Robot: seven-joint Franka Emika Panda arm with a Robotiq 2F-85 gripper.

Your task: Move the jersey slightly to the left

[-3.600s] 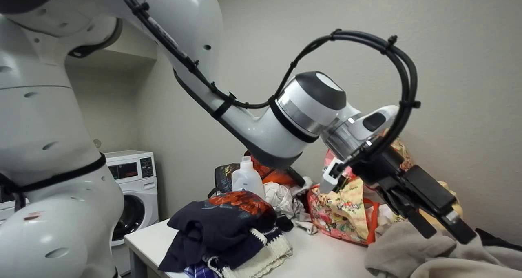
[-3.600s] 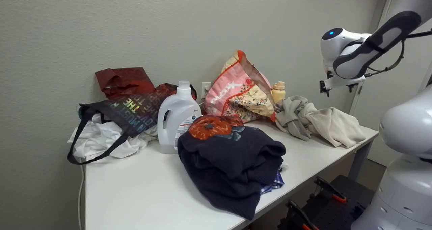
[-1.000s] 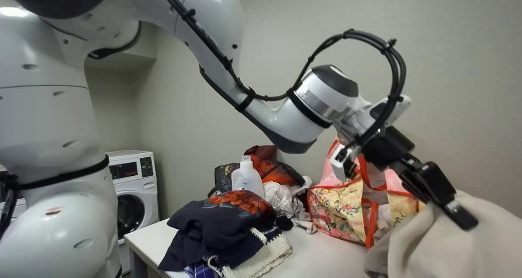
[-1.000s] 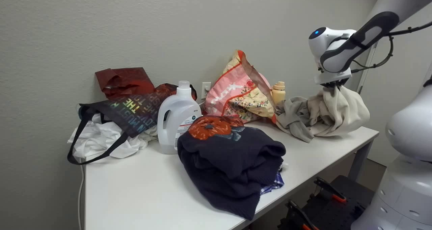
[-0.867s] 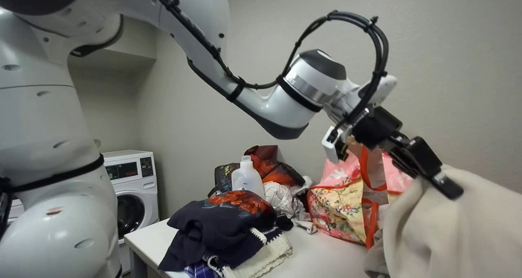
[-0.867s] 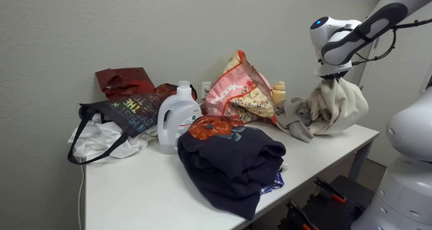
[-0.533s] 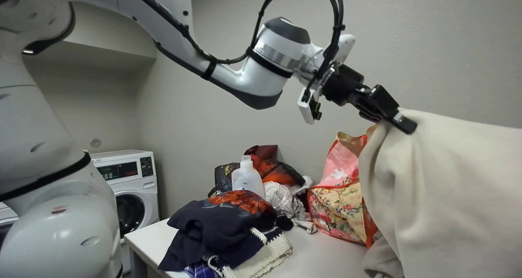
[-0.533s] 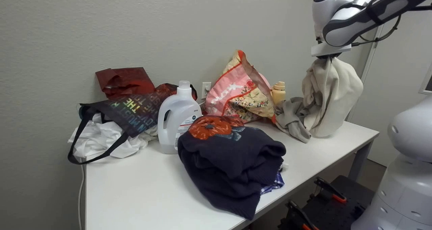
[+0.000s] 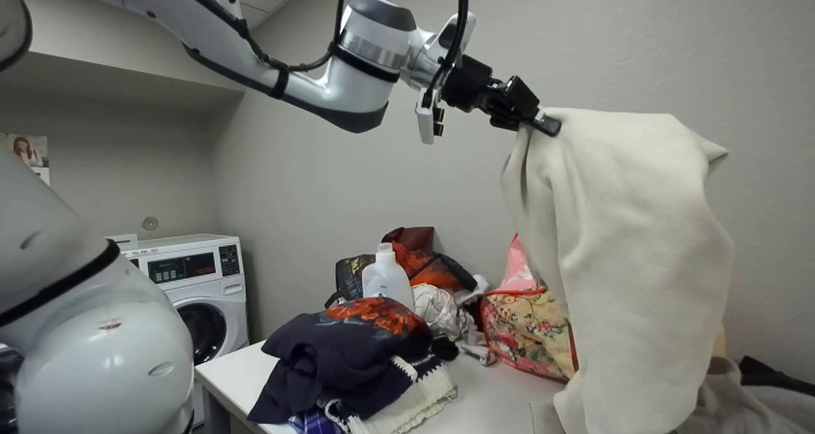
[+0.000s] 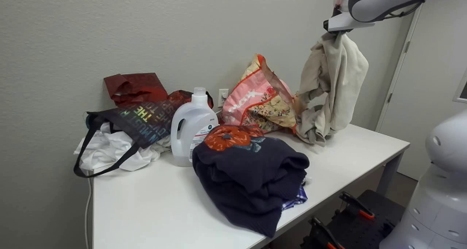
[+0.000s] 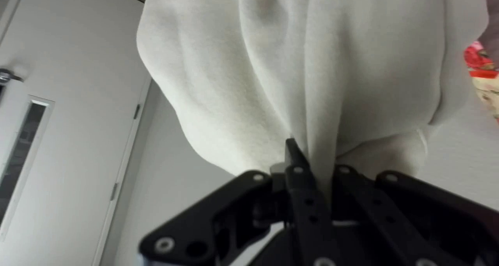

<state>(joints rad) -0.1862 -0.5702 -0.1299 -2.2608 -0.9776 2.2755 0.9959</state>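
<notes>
"Lifting is seen?"
"In an exterior view, the jersey [image 9: 630, 262] is held higher than before, pinched by the gripper [image 9: 536, 122]."
"And sideways?"
"In an exterior view it is brought left over the table [image 10: 146, 201], nearer the bag [image 10: 257, 104]; the move seems under way."
"Wrist view?"
"A fold is squeezed between the fingers [image 11: 296, 156]; lowering seems needed."

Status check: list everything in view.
table: one, white, along wall
jersey: one, cream, hanging over table
clothing heap: one, mostly navy, on table
floral bag: one, pink-yellow, by wall
jug: one, translucent, on table
cloth: count unclear, white, on table
lettered bag: one, black, over cloth
crumpled item: one, maroon, by wall
outlet: one, white, on wall
washer: at least one, white, beyond table
door: one, white, beyond table
clamps: two, black-orange, below tabletop
arm: one, white, above table
pincer: one, black, gripping jersey
</notes>
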